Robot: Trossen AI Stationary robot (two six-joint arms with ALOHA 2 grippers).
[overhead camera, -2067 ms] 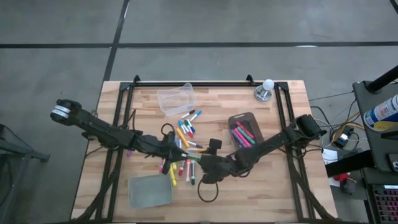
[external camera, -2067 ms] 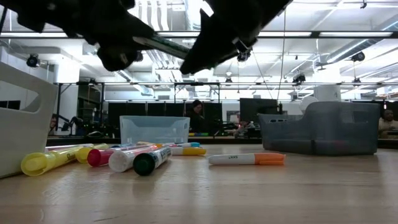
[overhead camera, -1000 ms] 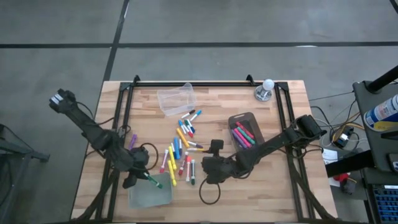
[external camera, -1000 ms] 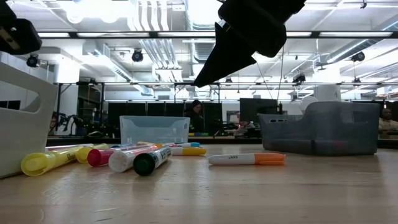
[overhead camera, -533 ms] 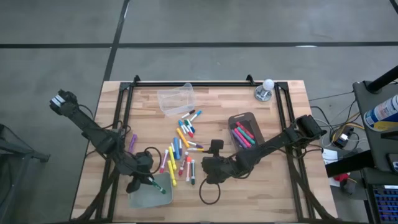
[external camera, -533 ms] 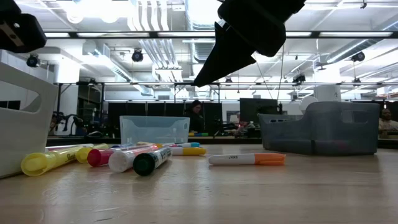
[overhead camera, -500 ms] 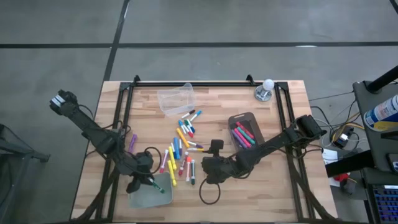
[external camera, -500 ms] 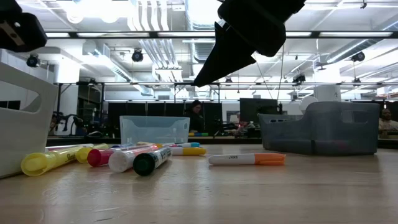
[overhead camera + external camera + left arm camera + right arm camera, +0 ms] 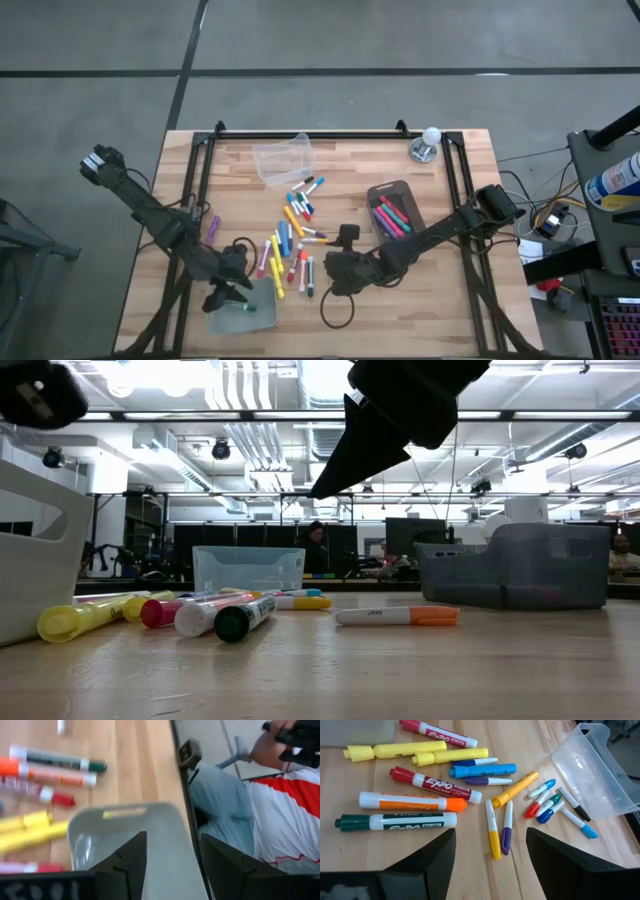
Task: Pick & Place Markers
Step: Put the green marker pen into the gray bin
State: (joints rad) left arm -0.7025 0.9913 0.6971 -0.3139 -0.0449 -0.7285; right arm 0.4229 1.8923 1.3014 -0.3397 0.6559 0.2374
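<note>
Several markers point(image 9: 288, 250) in mixed colours lie flat and loose on the wooden table's middle, also in the right wrist view point(image 9: 420, 785). A green marker point(image 9: 244, 307) lies inside the grey bin point(image 9: 262, 318) near the table's front edge. My left gripper point(image 9: 231, 294) hangs open over that bin's left part point(image 9: 125, 827) with nothing between its fingers. My right gripper point(image 9: 325, 278) stands open above the table, just right of the loose markers, and holds nothing point(image 9: 491, 832).
A clear bin point(image 9: 283, 158) stands at the far middle. A dark bin point(image 9: 402, 190) holding pink and red markers stands right of centre. A purple marker point(image 9: 213, 228) lies at the left rail. A person point(image 9: 280, 805) sits beyond the table's near edge.
My left gripper has let go of the green marker, which has dropped from its fingers and now lies in the grey bin. The gripper has edged a little over the bin. My right arm has kept still.
</note>
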